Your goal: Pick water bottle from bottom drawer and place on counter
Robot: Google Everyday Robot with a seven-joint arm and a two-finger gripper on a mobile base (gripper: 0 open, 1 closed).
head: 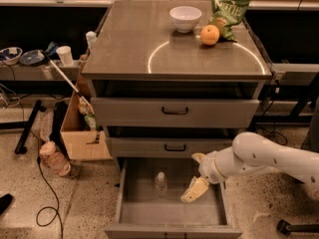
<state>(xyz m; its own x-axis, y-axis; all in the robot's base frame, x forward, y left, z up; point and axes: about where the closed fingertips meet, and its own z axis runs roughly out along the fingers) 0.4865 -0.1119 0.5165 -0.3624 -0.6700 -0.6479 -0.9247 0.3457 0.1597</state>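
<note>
The water bottle, small, clear and white-capped, stands upright in the open bottom drawer, left of its middle. My gripper reaches in from the right on a white arm and hangs over the drawer's right half, a short way right of the bottle and apart from it. One cream finger points down-left; another shows near the middle drawer's lower edge. The counter on top of the cabinet carries a bright circular arc.
A white bowl, an orange and a green chip bag sit at the counter's back right. The two upper drawers are closed. A cardboard box, a pinkish bottle and cables lie on the floor at left.
</note>
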